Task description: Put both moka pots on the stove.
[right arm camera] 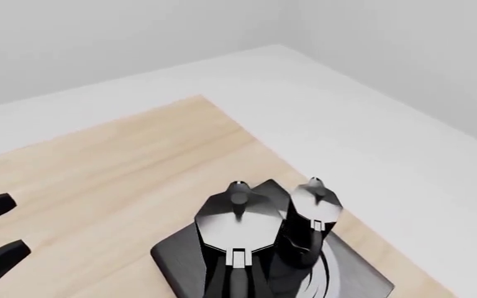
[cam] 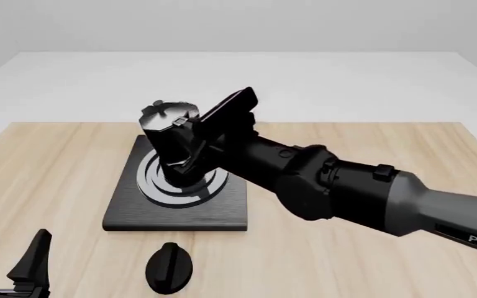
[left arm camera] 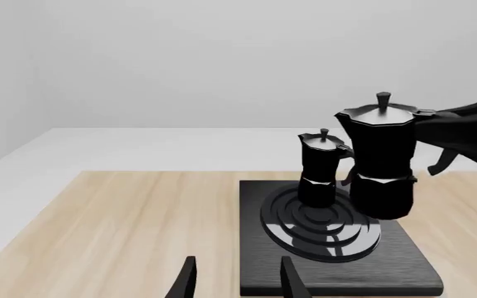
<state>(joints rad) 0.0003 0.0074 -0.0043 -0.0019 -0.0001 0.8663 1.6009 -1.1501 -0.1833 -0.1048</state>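
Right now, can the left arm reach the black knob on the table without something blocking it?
Probably yes. The left gripper is open, low at the near edge of the table, and the knob lies beside it on bare wood. The right arm reaches over the stove, further away, so it leaves this path free.

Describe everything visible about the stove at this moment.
The stove is a flat black rectangular slab lying level on the light wooden table, with a silver concentric ring burner set into its top. One moka pot stands upright on the rings; the second moka pot is over the burner's edge, gripped at its handle by the right gripper, and contact with the slab cannot be told. A separate black knob lies on the table just off its near edge.
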